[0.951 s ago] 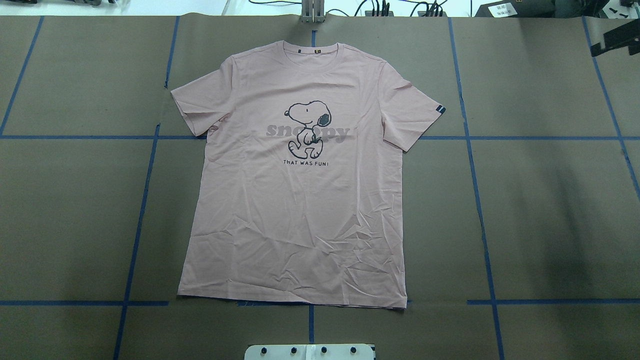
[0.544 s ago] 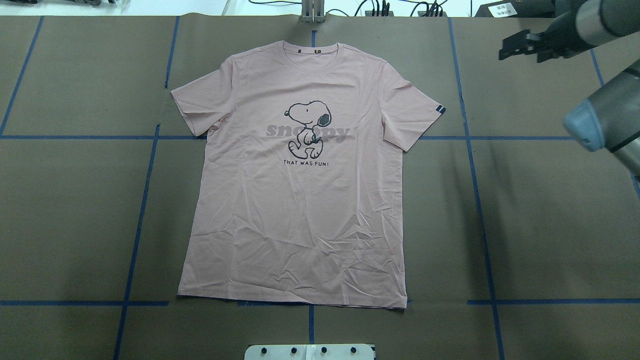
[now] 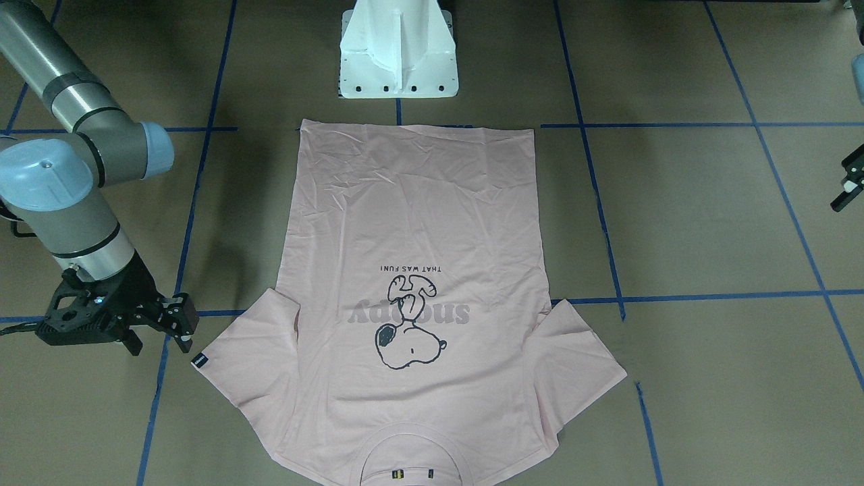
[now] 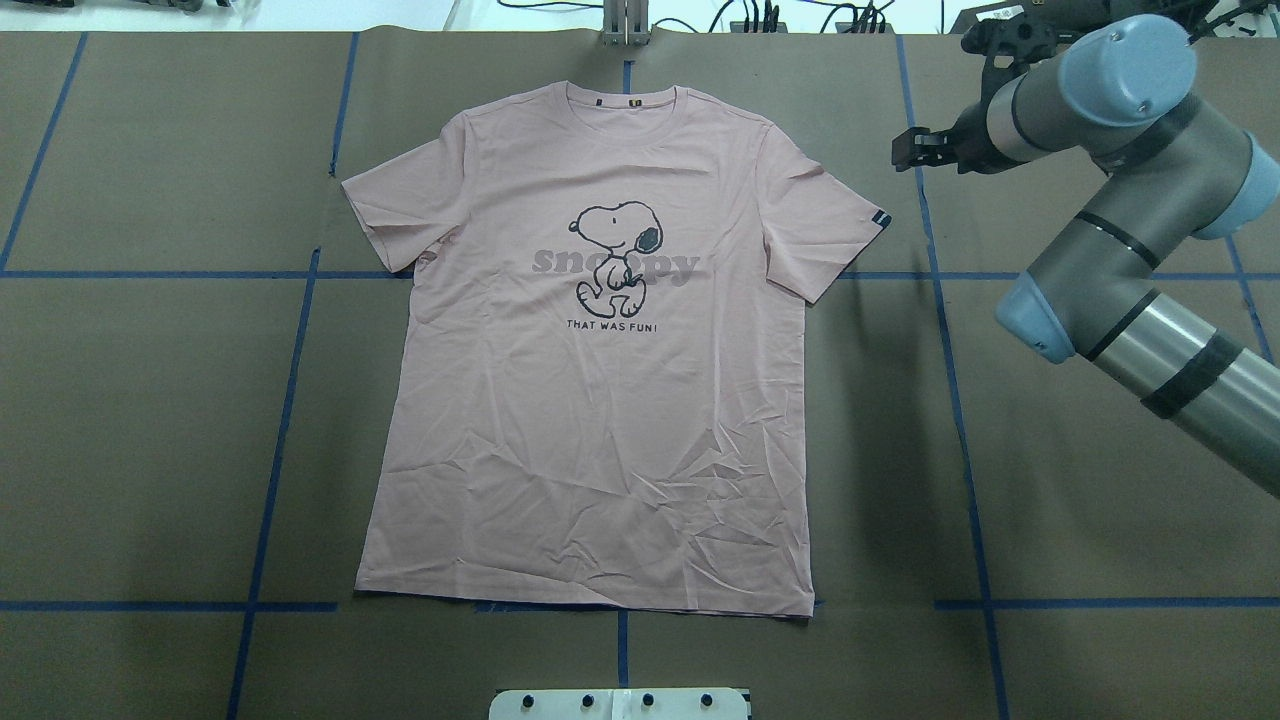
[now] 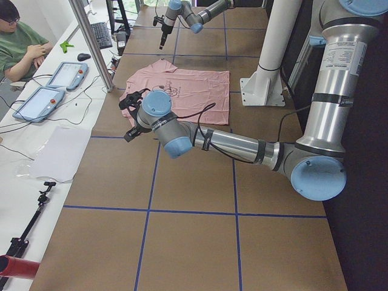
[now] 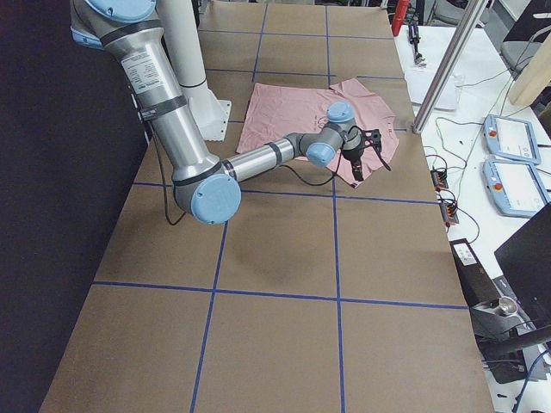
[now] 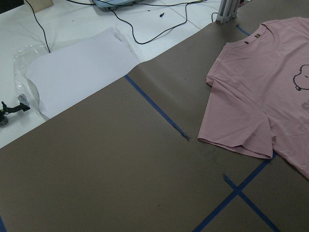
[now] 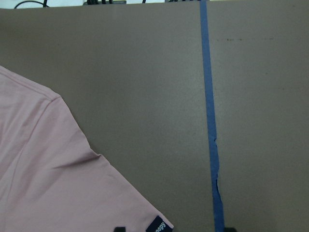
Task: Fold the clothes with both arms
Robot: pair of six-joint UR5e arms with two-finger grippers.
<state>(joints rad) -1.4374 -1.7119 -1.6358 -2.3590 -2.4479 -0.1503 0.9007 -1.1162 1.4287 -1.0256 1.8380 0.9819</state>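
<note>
The pale pink T-shirt (image 4: 600, 420) lies flat, print side up, with its collar at the far edge; it also shows in the front-facing view (image 3: 412, 209). My right gripper (image 4: 903, 150) is open and empty. It hovers just beyond the shirt's right sleeve and its dark tag (image 4: 880, 219), clear of the cloth. The front-facing view shows this gripper (image 3: 158, 339) beside the tag (image 3: 198, 360). My left gripper (image 3: 848, 183) shows only partly at the view's edge, far from the shirt's left sleeve (image 7: 236, 130). It is open.
The brown table is marked with blue tape lines (image 4: 945, 330). The white pedestal base (image 3: 398, 54) stands at the shirt's hem side. A metal post (image 4: 625, 25) stands beyond the collar. A white sheet (image 7: 77, 67), cables and tablets (image 5: 66, 76) lie off the table's far side.
My right arm has swung in from the right edge toward the shirt's right sleeve. The shirt has not moved.
</note>
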